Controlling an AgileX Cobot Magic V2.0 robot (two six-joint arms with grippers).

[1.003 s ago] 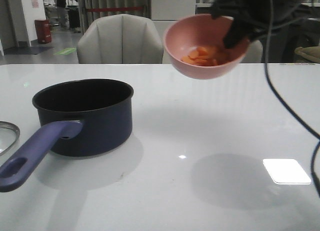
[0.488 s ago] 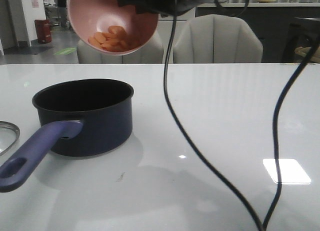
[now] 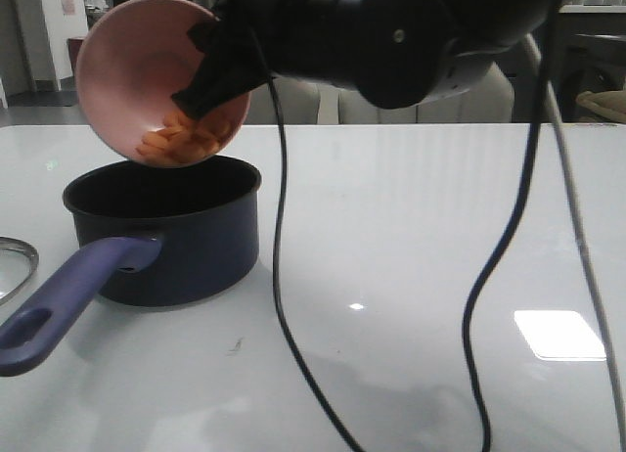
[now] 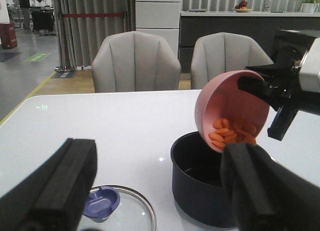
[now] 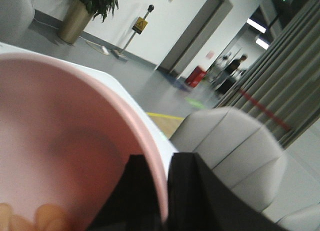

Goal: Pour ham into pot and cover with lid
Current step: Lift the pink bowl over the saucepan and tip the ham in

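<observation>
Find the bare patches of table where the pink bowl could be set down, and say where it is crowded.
Bare room: the table right of the pot, and the near strip past its handle. Crowded: the left side, where the lid lies beside the pot and the right gripper tilts the bowl above it.

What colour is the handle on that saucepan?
The pot's handle is purple-blue, lighter than the dark navy pot itself. It shows best in the front view.

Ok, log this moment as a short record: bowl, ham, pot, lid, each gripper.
bowl: pink bowl, tipped steeply above the pot
ham: orange pieces at the bowl's low rim, none seen in the pot
pot: pot on the table, uncovered
lid: lid flat on the table beside the pot
right gripper: right gripper clamped on the bowl's rim
left gripper: left gripper open, empty
</observation>
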